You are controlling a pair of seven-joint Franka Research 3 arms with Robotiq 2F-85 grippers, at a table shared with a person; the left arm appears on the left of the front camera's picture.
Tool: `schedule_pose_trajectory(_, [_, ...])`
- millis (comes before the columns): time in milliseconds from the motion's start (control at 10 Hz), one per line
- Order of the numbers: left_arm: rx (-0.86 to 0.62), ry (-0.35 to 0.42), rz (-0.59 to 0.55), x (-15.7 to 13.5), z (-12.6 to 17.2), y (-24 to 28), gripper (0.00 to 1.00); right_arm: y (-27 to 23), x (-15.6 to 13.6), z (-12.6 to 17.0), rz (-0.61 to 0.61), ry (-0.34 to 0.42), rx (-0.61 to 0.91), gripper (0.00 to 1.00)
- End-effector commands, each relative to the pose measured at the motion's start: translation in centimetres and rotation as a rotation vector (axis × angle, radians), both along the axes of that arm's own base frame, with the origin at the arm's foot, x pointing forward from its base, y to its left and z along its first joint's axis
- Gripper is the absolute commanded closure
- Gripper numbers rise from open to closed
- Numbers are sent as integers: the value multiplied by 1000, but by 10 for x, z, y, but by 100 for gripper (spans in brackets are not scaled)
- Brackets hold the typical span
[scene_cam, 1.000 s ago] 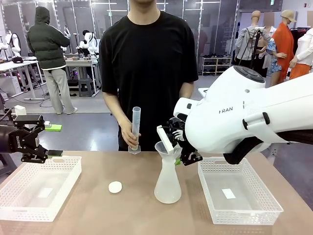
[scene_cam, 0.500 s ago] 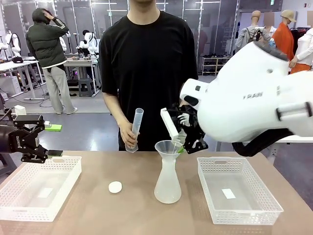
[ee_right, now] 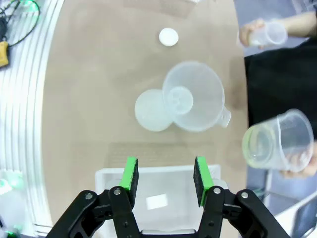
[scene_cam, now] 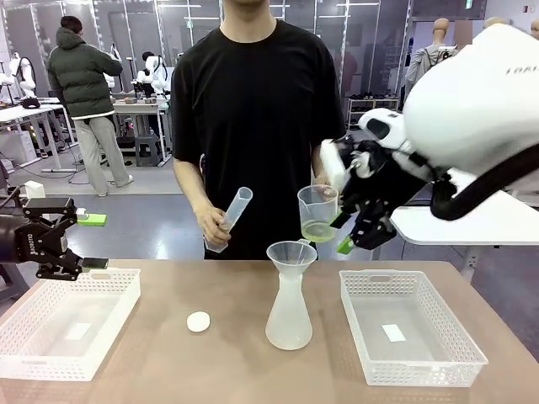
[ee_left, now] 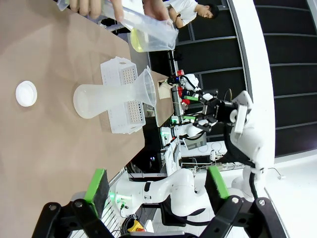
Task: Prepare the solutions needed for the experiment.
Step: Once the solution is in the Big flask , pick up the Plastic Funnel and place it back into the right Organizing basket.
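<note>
The solution (scene_cam: pixel 317 230) is a pale yellow liquid in the bottom of a clear beaker (scene_cam: pixel 318 210), which the person's hand holds above and just behind the funnel (scene_cam: pixel 290 252). The funnel sits in a frosted conical flask (scene_cam: pixel 289 316) at mid table. My right gripper (scene_cam: pixel 344 234) hovers just right of the beaker. In the right wrist view the right gripper (ee_right: pixel 166 179) is open and empty, and the beaker (ee_right: pixel 277 144) lies off to the right, apart from the fingers. My left gripper (scene_cam: pixel 93 241) hangs open at the far left, over a basket's edge. The person's other hand tilts an empty measuring cylinder (scene_cam: pixel 229 219).
A white basket (scene_cam: pixel 126 290) stands at the left and another (scene_cam: pixel 417 370) at the right, each holding only a small white slip. A small white round cap (scene_cam: pixel 199 321) lies on the table left of the flask. The person stands at the far edge.
My right arm has risen and swung right, away from the funnel. The beaker with the yellow liquid has come into sight. The person has tilted the cylinder. The left arm has not moved.
</note>
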State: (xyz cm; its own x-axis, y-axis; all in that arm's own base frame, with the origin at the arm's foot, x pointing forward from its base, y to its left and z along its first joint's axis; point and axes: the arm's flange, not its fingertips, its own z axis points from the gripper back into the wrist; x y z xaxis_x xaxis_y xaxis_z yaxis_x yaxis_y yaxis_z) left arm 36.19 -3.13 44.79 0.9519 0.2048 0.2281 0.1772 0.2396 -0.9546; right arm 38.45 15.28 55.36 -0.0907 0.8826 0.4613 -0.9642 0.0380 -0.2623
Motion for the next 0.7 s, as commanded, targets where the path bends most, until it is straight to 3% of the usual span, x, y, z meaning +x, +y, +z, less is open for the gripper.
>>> schedule_pose_trajectory(0, [-32,-6,7,0,2,-3,0,-20,22,5,-265,159,146,42])
schedule_pose_trajectory(200, [-32,-6,7,0,2,-3,0,-40,34,0,-418,284,188,42])
schedule_pose_trajectory(300, [-32,-6,7,0,2,-3,0,-43,36,-2,-449,301,163,42])
schedule_pose_trajectory(400, [-32,-6,7,0,2,-3,0,-47,33,-1,-325,293,196,42])
schedule_pose_trajectory(500, [-32,-6,7,0,2,-3,0,-56,37,-8,-403,279,144,42])
schedule_pose_trajectory(600, [-32,-6,7,0,2,-3,0,-56,37,-8,-403,279,144,42])
